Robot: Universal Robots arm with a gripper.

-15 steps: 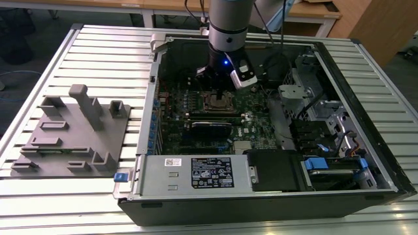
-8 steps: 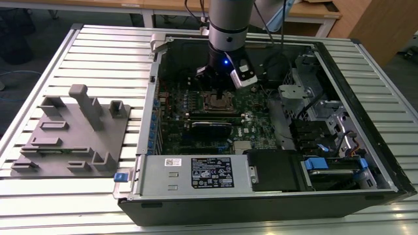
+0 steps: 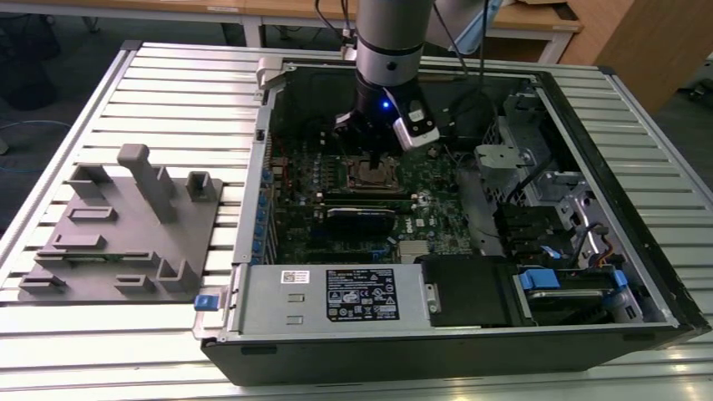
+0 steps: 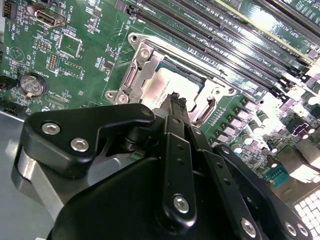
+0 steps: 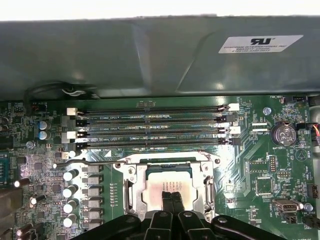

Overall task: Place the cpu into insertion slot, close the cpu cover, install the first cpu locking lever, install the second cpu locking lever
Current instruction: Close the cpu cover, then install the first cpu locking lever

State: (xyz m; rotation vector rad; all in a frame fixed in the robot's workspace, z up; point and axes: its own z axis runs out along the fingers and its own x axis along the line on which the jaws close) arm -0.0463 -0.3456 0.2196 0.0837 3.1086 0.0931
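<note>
Hand (image 5: 171, 191) right down at the socket, folks, black fingers (image 5: 165, 200) pressed together with nothing between them. The tips sit on or just above the cpu (image 5: 155, 192), and contact is too close to call.

And the cpu is home: its dull silvery top sits flat inside the insertion slot (image 3: 350, 175), square to the rim. The slot is in the green board (image 5: 260, 167) of the open computer case (image 3: 250, 209).

Look at the cpu cover (image 5: 135, 190): the metal frame lies flat around the chip, whose top shows through its window in both wrist views. One thin locking lever (image 5: 85, 162) reaches out from the socket's corner, running past a row of small capacitors (image 5: 70, 192). Whether it is latched, I cannot tell.

Four long black memory slots (image 5: 150, 125) run just beside the socket, and a coin battery (image 5: 284, 134) sits further off on the board.

Out in the exterior view, the arm (image 3: 390, 42) drops straight into the case from above, hand over the socket near the middle of the board. On the exterior view's left, a grey fixture block (image 3: 123, 234) rests on the slatted worktop (image 3: 167, 92), well apart from the case.
</note>
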